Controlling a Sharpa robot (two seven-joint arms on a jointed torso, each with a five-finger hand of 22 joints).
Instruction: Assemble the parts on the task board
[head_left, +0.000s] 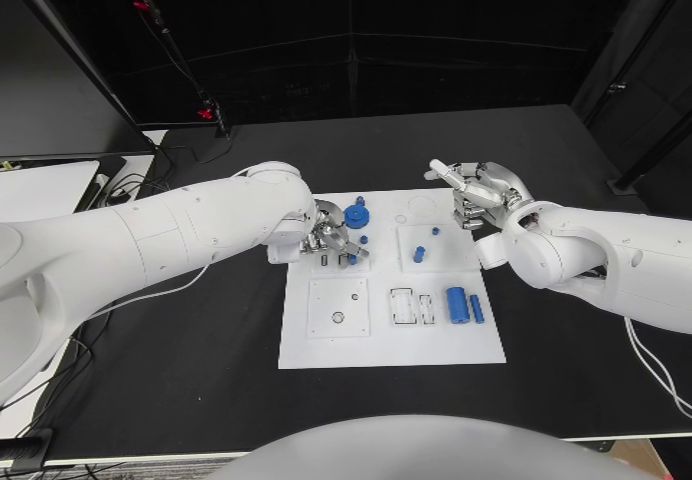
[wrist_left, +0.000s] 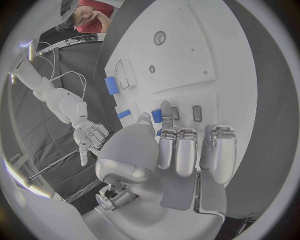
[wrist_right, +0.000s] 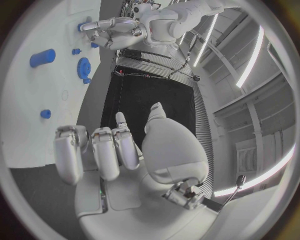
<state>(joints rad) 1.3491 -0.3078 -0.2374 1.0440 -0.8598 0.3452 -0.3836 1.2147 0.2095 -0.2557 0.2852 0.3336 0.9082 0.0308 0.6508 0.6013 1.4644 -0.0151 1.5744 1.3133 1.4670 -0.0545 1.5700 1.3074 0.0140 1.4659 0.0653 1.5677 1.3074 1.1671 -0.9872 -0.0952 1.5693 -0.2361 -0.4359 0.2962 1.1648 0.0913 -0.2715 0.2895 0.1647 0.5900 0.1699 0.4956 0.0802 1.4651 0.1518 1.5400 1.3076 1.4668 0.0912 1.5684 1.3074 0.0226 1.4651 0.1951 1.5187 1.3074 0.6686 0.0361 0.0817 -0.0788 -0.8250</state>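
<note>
I judge the blue parts (head_left: 457, 301) light, rigid, slippery (pinch mid-body); left hand (head_left: 333, 239) with a small blue part between thumb and index finger, right hand (head_left: 477, 197) spread, holding nothing.

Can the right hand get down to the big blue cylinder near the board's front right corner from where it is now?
Probably yes. The right hand is raised over the task board's far right corner, apparently holding nothing, and the blue cylinder lies uncovered on its side of the board. The left hand is busy on the other side.

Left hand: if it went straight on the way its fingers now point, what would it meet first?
Probably the white task board just beyond the fingertips of the left hand. Two dark slots lie on it. Whether the fingers are above it or touching it is unclear.
</note>
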